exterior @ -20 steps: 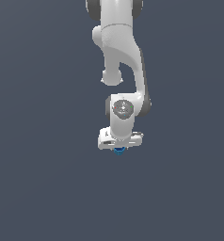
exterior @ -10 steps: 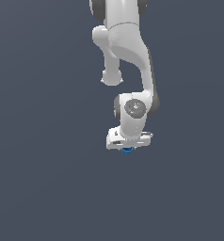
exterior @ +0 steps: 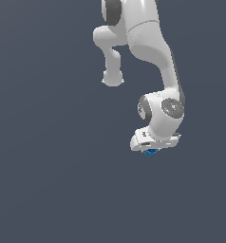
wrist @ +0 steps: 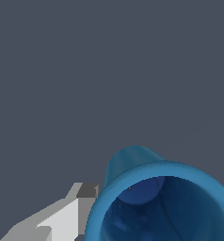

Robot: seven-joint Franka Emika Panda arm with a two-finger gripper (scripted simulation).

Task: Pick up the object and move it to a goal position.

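End effector (exterior: 151,151) right of centre in exterior view, closed on blue cup (exterior: 150,152), cup tucked under white hand. Wrist view: cup's hollow mouth close up, one finger (wrist: 62,219) beside rim.

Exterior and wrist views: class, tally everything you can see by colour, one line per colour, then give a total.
Blue: 1, the cup, held at the gripper.
White: 1, the arm with its gripper.
Total: 2 things, against a plain grey background.
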